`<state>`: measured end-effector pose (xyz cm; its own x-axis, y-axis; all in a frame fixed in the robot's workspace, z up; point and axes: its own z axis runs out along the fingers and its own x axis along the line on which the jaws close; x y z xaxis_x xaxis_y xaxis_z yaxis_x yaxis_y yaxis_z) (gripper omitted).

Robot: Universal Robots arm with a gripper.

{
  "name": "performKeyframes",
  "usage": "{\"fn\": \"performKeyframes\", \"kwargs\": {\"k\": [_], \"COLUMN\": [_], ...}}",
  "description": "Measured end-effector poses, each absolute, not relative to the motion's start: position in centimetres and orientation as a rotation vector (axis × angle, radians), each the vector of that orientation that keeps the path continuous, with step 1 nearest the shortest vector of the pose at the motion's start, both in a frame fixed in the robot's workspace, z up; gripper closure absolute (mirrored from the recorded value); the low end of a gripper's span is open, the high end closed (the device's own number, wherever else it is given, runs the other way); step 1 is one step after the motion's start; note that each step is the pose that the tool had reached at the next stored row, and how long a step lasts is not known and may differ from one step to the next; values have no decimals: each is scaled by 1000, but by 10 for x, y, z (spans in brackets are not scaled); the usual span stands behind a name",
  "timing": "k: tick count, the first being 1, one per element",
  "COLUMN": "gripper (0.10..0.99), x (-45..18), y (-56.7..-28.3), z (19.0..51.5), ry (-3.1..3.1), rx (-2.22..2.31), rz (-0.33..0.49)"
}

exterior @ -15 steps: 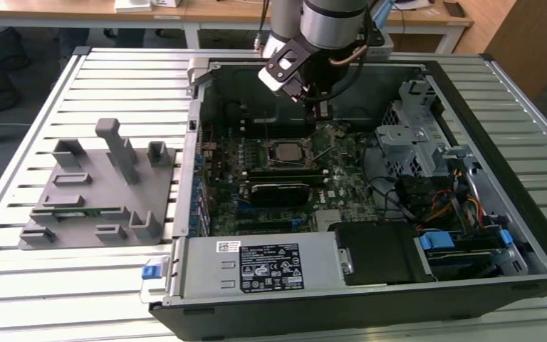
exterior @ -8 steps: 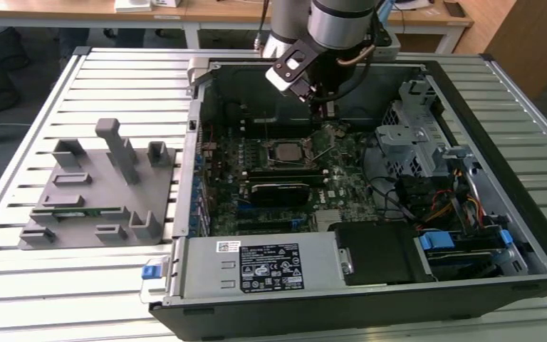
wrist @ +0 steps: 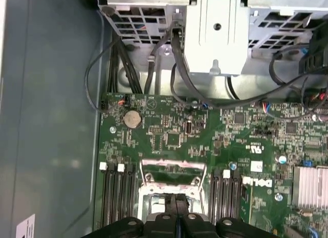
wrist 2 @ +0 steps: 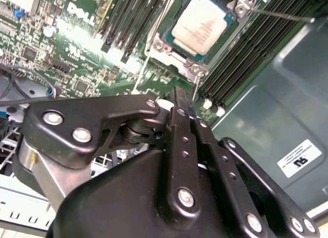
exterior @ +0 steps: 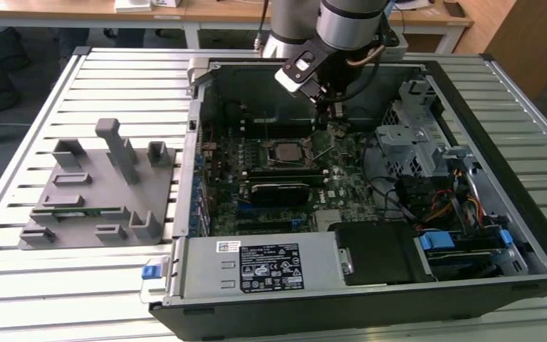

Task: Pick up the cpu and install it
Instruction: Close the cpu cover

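The cpu (wrist 2: 200, 25) is a silvery-white square chip lying flat in the motherboard socket (wrist 2: 190, 68). In the exterior view the cpu (exterior: 288, 152) sits mid-board inside the open computer case. My gripper (exterior: 333, 120) hangs above the board, slightly behind the socket and toward the exterior view's right. Its two black fingers (wrist 2: 180, 107) are pressed together with nothing between them. In the first wrist view the fingertips (wrist: 177, 210) meet just over the socket's metal frame (wrist: 172, 172). A thin metal socket lever (wrist 2: 277, 14) stands free beside the chip.
The open case (exterior: 501, 178) lies on a slatted metal table (exterior: 112, 78). A drive cage (exterior: 412, 132) and cables (exterior: 444, 206) fill the case at the exterior view's right. A grey fixture (exterior: 93, 192) holding a green memory stick (exterior: 79, 211) stands at its left. Black memory slots (wrist 2: 246, 53) flank the socket.
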<state>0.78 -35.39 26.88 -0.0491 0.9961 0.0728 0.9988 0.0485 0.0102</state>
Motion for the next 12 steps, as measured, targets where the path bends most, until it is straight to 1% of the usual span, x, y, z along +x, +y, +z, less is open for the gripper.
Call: {"fn": "performKeyframes", "kwargs": {"k": [12], "gripper": [980], "x": [22], "y": [-354], "z": [267], "ry": [-2269], "rx": [-2103], "rz": [-84]}}
